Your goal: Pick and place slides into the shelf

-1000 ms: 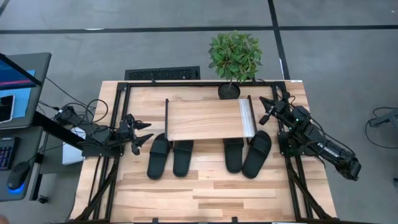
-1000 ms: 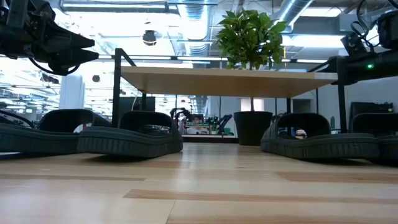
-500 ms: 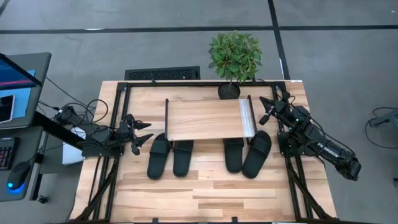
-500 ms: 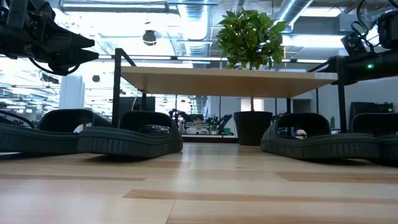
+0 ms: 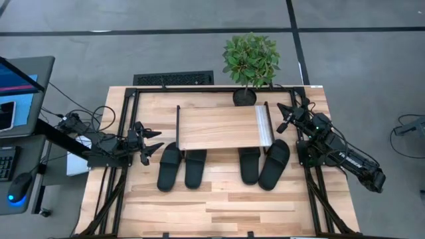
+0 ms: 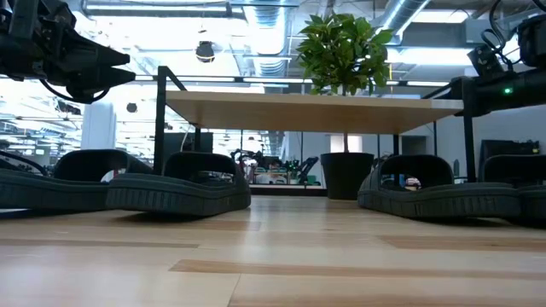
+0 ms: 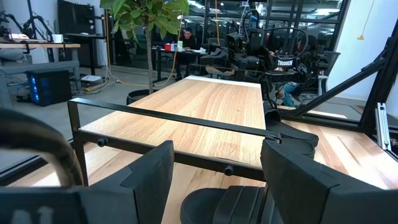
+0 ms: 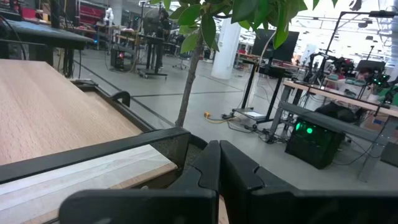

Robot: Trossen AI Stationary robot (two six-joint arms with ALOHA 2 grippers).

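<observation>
**Black rubber slides wait at the foot of an empty shelf**

Black and matte, four slides lie in two pairs on the butcher-block table (image 5: pixel 219 206), toes tucked under the near edge of the shelf (image 5: pixel 219 127). Its light-wood board carries nothing. The left pair, one slide (image 5: pixel 169 166) beside another (image 5: pixel 195 167), sits just off the left gripper (image 5: pixel 150 149), which hangs beside the shelf's left end with its fingers (image 7: pixel 149 180) spread wide, nothing between them. The right pair, an inner slide (image 5: pixel 250 164) and an angled outer one (image 5: pixel 274 164), lies just beside the right gripper (image 5: pixel 284 117), poised at the shelf's pale-strip end; its fingers (image 8: pixel 208 165) are pressed together, empty. A potted plant (image 5: pixel 250 61) stands behind the shelf.

No slide has been lifted yet. They look light and rubbery, likely to flex if pinched at heel or toe, and grippy rather than slick. The wide strap, arching clear of the footbed in the low view (image 6: pixel 194 166), appears the firmest hold, though its thickness is hard to judge from here. Each slide must then be raised above the board's edge to land flat.
</observation>
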